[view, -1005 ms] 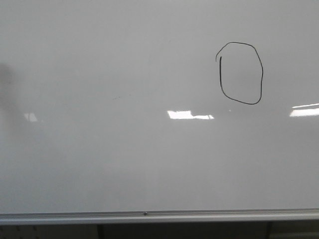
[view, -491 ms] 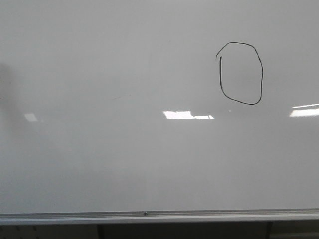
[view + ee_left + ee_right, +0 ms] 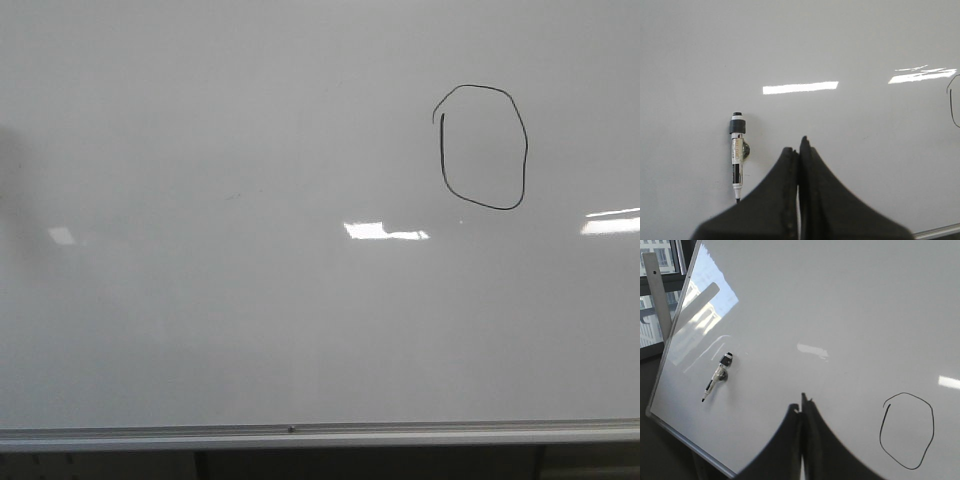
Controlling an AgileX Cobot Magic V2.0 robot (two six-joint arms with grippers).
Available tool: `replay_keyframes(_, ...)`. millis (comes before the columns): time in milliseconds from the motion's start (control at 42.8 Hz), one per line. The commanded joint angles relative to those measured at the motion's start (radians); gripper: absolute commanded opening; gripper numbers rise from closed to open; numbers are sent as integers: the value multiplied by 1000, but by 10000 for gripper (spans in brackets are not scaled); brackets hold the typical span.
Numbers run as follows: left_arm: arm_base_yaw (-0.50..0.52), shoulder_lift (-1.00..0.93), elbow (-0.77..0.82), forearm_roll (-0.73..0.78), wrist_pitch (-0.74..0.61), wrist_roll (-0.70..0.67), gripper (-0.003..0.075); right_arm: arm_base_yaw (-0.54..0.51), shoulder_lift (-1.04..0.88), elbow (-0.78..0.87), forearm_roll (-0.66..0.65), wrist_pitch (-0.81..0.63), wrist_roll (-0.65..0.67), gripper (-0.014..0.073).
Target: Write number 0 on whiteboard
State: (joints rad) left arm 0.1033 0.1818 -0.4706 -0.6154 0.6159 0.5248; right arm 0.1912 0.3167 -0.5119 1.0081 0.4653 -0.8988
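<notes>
Number 0 point(image 3: 483, 147), a thin black oval, is partly cut off in the left wrist view on the glossy whiteboard point(image 3: 250, 300); left gripper point(image 3: 799, 145) and right gripper point(image 3: 801, 407) are pressing closed, empty.

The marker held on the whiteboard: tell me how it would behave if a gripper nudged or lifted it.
The marker is a slim round cylinder held on the upright glossy whiteboard by a round mount, so it would probably swivel or slide if pushed sideways. It looks rigid and light for its size. Its smooth barrel may slip between fingers; the dark cap end seems the thicker part to grip.
</notes>
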Motion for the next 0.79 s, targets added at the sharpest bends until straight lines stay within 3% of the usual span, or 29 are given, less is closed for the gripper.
replay_keyframes(0, -5, 11, -26, -33, -63, -6, -20, -4, 10, -28, 31, -50, -7, -69)
replay_keyframes(234, -5, 1, 1, 35, -138, -15, -20, -4, 10, -28, 31, -50, -7, -69)
replay_keyframes(514, -114, -133, 160, 523, -375, -469, -20, -4, 10, -28, 31, -50, -7, -69)
replay_keyframes(607, -135, -194, 237, 608, -431, -555, -20, -4, 10, -28, 31, -50, -7, -69)
replay_keyframes(771, -119, -205, 352, 647, -478, -591, -20, -4, 12, -28, 31, -48, -7, -69)
